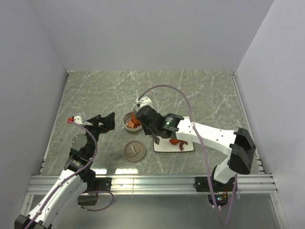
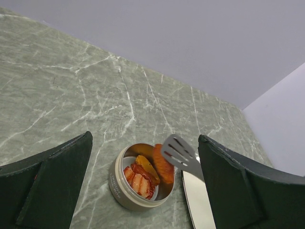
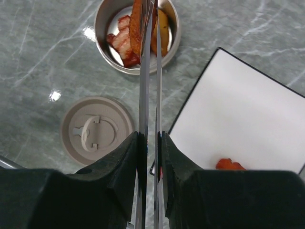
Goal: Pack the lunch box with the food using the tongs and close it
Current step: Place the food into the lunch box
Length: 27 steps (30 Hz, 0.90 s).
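The lunch box (image 1: 127, 125) is a round silver tin near the table's middle, and several pieces of food (image 2: 139, 180) lie in it. My right gripper (image 3: 151, 138) is shut on the tongs (image 3: 144, 86), squeezing their two thin arms almost together. The tongs' tips pinch an orange-brown piece (image 2: 163, 165) that stands on end at the tin's far rim (image 3: 102, 28). The lid (image 1: 134, 150) lies flat, handle up, just in front of the tin. Two more pieces of food (image 1: 178, 142) rest on the white plate. My left gripper (image 1: 107, 121) hovers left of the tin, open and holding nothing.
The white square plate (image 1: 167, 146) lies right of the lid, under my right arm. Grey walls close the table on the left, back and right. A metal rail runs along the near edge.
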Motion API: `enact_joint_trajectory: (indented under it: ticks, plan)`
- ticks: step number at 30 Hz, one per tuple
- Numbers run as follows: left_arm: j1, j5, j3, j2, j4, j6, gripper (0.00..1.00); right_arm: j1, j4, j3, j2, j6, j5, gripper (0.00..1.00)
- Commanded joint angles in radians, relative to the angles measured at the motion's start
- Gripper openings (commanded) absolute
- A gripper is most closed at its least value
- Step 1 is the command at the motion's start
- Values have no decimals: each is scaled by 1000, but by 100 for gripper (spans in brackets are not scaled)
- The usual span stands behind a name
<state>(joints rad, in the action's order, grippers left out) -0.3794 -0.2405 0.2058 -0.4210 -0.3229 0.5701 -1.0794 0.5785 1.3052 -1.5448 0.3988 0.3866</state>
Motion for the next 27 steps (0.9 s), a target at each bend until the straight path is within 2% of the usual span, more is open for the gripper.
enact_joint_trajectory:
  ticks: [1, 10, 15, 17, 27]
  plan:
    - [-3, 3, -2, 7, -13, 10, 100, 1, -52, 88, -47, -46, -32, 30]
    - [-3, 6, -3, 7, -16, 10, 100, -1, -40, 132, -104, -54, -48, 31]
    - [-3, 7, -3, 4, -18, 10, 100, -1, -29, 143, -116, -49, -38, 46]
    - [-3, 7, -3, 4, -18, 10, 100, 1, -22, 151, -120, -49, -29, 48]
    - [-3, 10, -3, 1, -21, 10, 100, -11, -29, 128, -69, -40, 4, 49]
